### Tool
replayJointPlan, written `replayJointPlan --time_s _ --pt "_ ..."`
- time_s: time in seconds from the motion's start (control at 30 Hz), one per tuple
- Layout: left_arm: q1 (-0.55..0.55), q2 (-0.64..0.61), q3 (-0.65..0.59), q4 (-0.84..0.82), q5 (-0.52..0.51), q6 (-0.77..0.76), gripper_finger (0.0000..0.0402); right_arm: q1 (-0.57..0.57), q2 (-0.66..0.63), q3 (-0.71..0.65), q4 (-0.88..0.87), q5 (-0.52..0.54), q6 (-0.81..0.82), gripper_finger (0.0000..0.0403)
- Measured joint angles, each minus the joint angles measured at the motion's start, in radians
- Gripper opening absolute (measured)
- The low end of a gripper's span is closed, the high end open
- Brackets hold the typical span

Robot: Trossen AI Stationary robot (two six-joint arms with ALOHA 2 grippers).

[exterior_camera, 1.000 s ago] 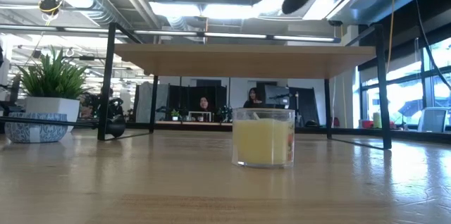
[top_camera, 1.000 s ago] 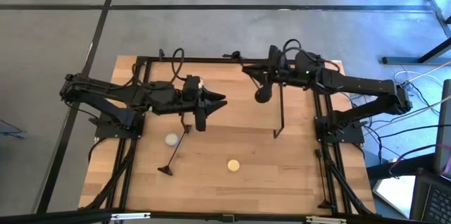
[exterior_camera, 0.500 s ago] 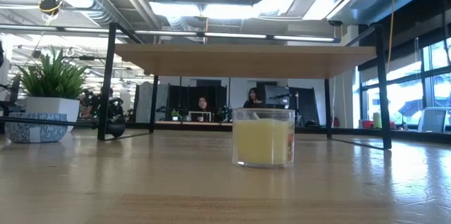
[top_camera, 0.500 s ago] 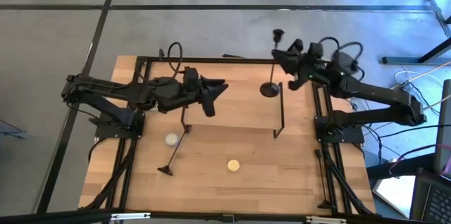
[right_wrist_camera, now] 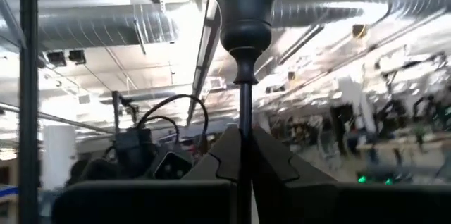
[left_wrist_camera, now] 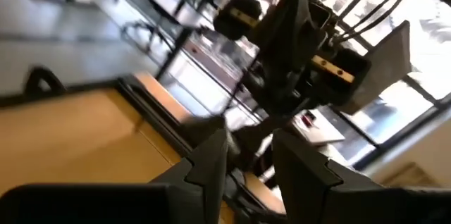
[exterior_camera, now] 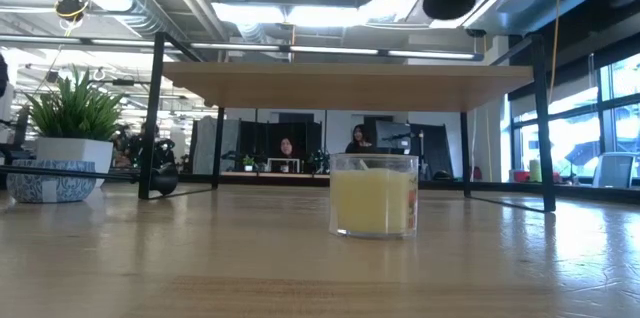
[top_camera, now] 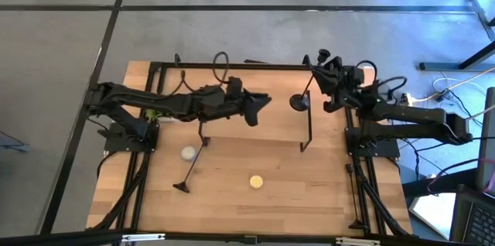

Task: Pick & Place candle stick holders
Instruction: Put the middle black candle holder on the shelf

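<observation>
At the near edge of the counter (top_camera: 232, 192), toward 6 o'clock, stands a yellow candle (top_camera: 256, 182) in a clear glass; in the low view it sits close before the camera. Just farther in, toward 8 o'clock, a candlestick (top_camera: 192, 169) lies tilted, its base near the counter's front and its stem running up toward the shelf leg. A white candle (top_camera: 188, 152) rests just beside that stem.

Over the middle rises the wooden shelf (exterior_camera: 345, 86) on black legs (the low view shows its underside as a flat plank).

The left end effector (top_camera: 263, 102) hangs above the counter's center, reaching toward 3 o'clock. Its fingers (left_wrist_camera: 211, 160) stand apart with nothing between them, so it is released. Its wrist view looks across at the other arm.

The right end effector (top_camera: 315, 76) is toward 1 o'clock, near the far right corner of the shelf frame. It is clenched on the thin stem of a second candlestick (top_camera: 308, 91), lifted clear of the counter and tilted: the round base points toward the middle, the cup top toward the far edge. In the right wrist view the stem runs up out of the closed fingers (right_wrist_camera: 275, 160) to the cup.

On the counter, a potted plant (exterior_camera: 68, 123) stands at 9 o'clock in the low view, and two people (exterior_camera: 290, 148) sit far back in the room.
</observation>
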Motion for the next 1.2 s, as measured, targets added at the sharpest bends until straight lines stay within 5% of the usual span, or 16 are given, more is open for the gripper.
replayJointPlan --time_s 0.4,1.2 --pt "0.007 0.014 0.000 0.121 0.009 -0.043 0.0111 -0.057 0.027 -0.184 0.152 0.013 0.013 0.0014" --pt "-0.001 0.013 0.000 0.139 0.016 -0.088 0.0111 -0.175 0.188 -0.193 0.256 -0.123 -0.045 0.0014"
